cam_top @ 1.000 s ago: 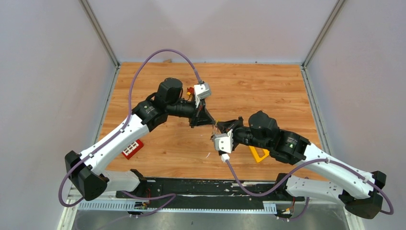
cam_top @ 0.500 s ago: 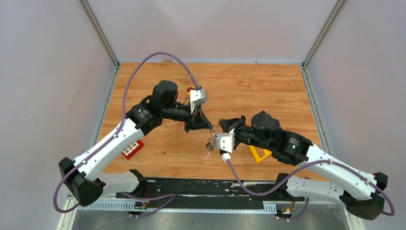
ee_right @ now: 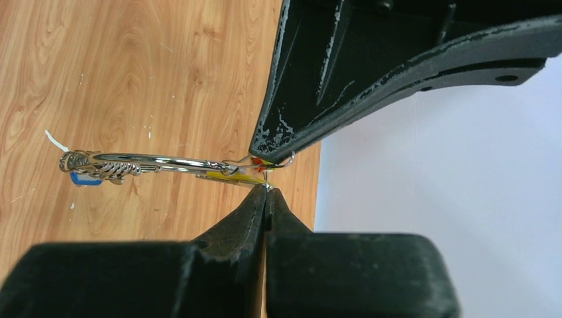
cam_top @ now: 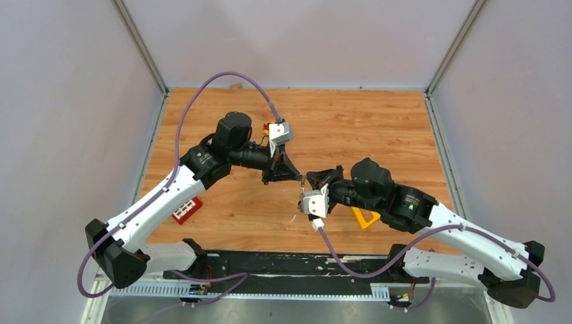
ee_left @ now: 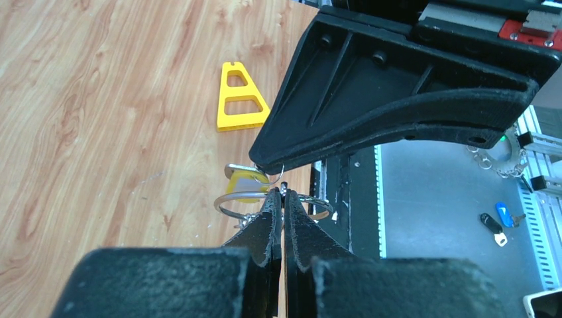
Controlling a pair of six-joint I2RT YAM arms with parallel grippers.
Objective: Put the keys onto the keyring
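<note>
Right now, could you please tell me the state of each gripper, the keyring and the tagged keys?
left gripper: shut on the keyring.
right gripper: shut on the yellow-tag key.
keyring: lifted off the table, level between both grippers.
yellow-tag key: pinched beside the keyring; threaded or not, cannot tell.
blue-tag key: hanging at the keyring's far end.
yellow triangle: flat on the table, untouched.

keyring (ee_left: 232, 196) partly behind right gripper's camera housing, keys (ee_right: 99, 167) too small to separate, yellow triangle (cam_top: 366, 219) half under right arm (cam_top: 448, 226)
</note>
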